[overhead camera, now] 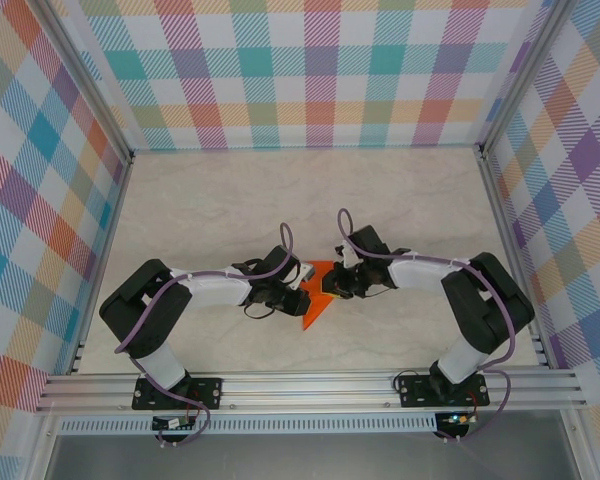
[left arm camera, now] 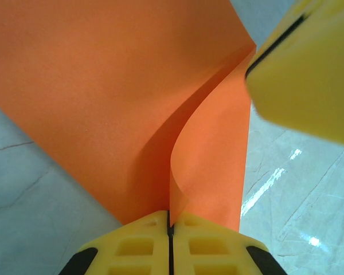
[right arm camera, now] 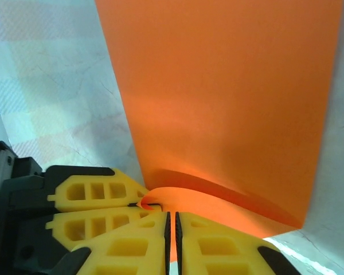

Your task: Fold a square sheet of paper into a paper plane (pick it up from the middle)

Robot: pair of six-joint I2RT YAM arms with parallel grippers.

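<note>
The square sheet of paper is seen near the middle of the pale marbled counter, caught between the two arms where they meet. It is bright orange and plain, and from the top camera one pointed corner is seen directed toward the near edge. Whether that corner touches the counter cannot be told. The left pincer is closed on the sheet: in its own wrist view the two yellow fingers are pressed together with only a thin seam between them, and an edge of the paper is clamped in that seam. From there the sheet is bent into two surfaces, a broad one spread to the left and a narrower curved flap rising to the right. The right pincer is slightly open at the paper, its fingers drawn close with the orange edge seen between their tips (a small curl of paper is bulged just above them). The two pincers are set just beside each other: yellow fingers of the left one are seen low on the left of the right wrist view, and a blurred yellow finger of the right one is seen at the upper right of the left wrist view. The counter is enclosed by checked walls and an aluminium frame.
</note>
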